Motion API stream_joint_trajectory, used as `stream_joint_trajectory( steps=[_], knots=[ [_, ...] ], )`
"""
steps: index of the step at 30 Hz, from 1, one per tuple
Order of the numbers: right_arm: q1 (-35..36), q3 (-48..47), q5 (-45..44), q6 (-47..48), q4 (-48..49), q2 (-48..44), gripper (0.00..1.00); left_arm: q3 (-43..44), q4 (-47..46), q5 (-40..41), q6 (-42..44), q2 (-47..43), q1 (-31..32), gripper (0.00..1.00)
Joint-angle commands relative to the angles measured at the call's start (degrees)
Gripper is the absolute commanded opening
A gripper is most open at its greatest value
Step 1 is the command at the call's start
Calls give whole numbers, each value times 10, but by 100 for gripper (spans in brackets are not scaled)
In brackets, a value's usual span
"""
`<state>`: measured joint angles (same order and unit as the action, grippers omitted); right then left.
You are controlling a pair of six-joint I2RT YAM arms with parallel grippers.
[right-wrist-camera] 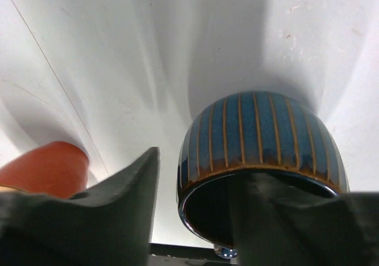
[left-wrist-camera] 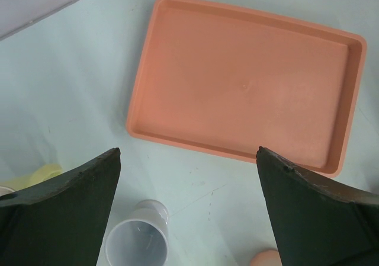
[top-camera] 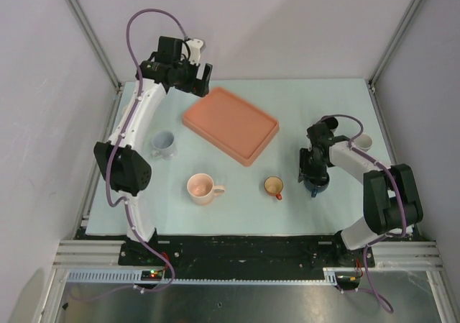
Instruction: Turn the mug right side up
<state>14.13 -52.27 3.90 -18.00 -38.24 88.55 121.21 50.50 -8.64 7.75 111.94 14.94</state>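
Pale table (top-camera: 323, 100), white walls (top-camera: 287, 21): left hand (left-wrist-camera: 188, 153) gapes; right hand (right-wrist-camera: 200, 170), parted, straddles blue mug (right-wrist-camera: 260, 130).

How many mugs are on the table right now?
At least 6: lavender and yellow mugs by the left arm, pink mug front centre, small orange mug beside it, blue striped mug at the right tool, pale mug behind the right arm. Others may be hidden.

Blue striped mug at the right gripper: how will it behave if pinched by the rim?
The blue striped mug looks glazed and glossy, so probably stiff and slippery in the right gripper. Its wall bulges outward, so a rim pinch may let it swing or slip. Likely ceramic: heavyish, chippable if dropped.
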Motion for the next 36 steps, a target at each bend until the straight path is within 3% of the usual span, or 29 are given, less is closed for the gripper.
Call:
stream_joint_trajectory(
  steps=[1, 5, 9, 14, 18, 24, 30, 33, 36],
  knots=[
    [-2, 0, -23, -2, 15, -37, 60, -1, -6, 19, 17, -53, 3, 100],
    [-1, -13, -38, 19, -15, -91, 94, 3, -6, 34, 7, -63, 3, 100],
    [3, -25, -69, 49, -8, -188, 99, 2, -7, 50, -16, -85, 3, 100],
    [-5, 12, -99, 111, 141, -333, 99, -88, -17, 76, 6, -189, -3, 100],
    [-13, 63, -73, 131, 243, -383, 100, -293, -67, 120, 57, -342, -15, 100],
    [-8, 123, -138, 56, 238, -408, 99, -597, -155, 173, 114, -611, -74, 100],
    [-4, 241, -134, 20, 272, -490, 99, -920, -372, 173, 106, -932, -103, 100],
    [-1, 280, -148, 12, 280, -525, 99, -1004, -406, 195, 69, -986, -103, 100],
    [-1, 316, -175, 4, 284, -559, 99, -1039, -426, 210, 39, -983, -103, 100]
  ],
)
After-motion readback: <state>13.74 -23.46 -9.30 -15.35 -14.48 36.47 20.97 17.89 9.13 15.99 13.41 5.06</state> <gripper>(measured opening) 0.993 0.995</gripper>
